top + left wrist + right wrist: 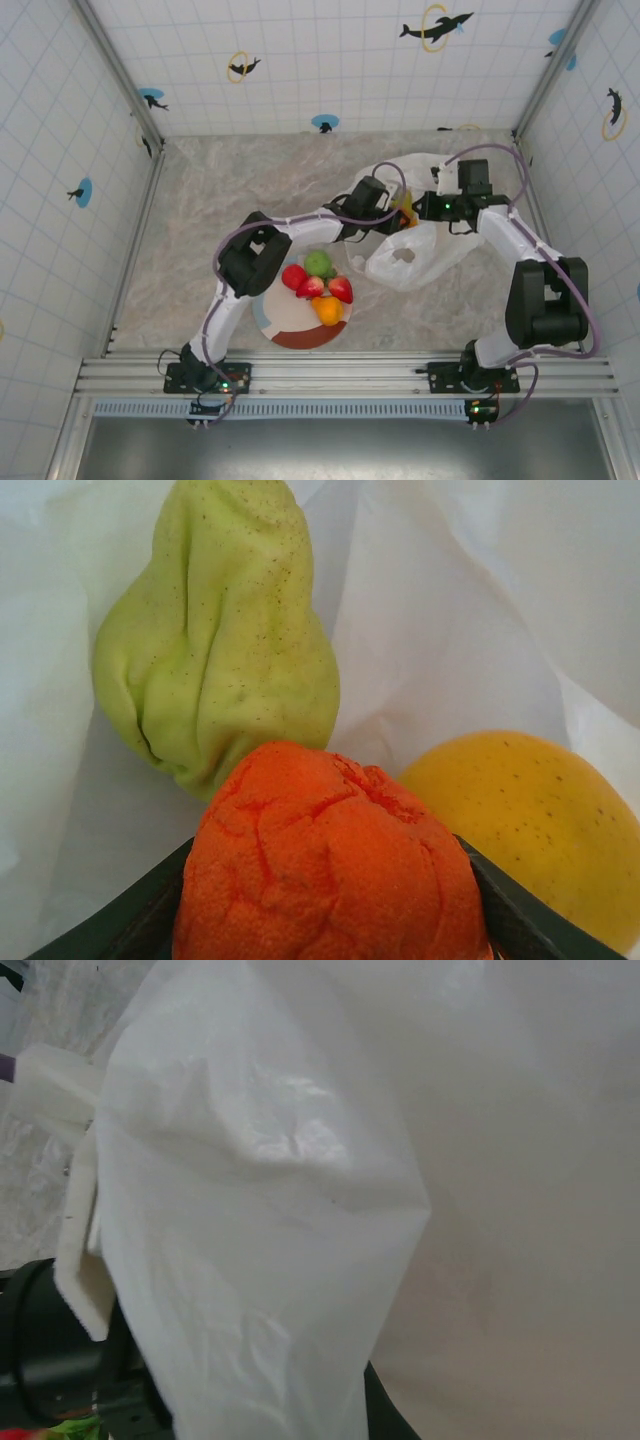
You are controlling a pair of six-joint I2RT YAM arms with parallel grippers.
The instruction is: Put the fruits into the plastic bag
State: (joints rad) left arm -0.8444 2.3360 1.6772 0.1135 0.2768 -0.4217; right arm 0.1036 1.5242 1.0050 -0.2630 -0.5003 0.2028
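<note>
Marble table (200,200), tiled walls. L tool (395,214) opening around orange citrus (325,865) inside plastic bag (420,255), beside pear (215,640). R tool (432,207) at bag rim, grip state unclear.

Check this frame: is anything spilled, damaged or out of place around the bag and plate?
Nothing spilled. The other fruits sit on the plate, and the pear and a yellow fruit lie inside the plastic bag. Only oddity: the pear and the orange citrus ball in the left hand look deeply creased, as if squashed.
</note>
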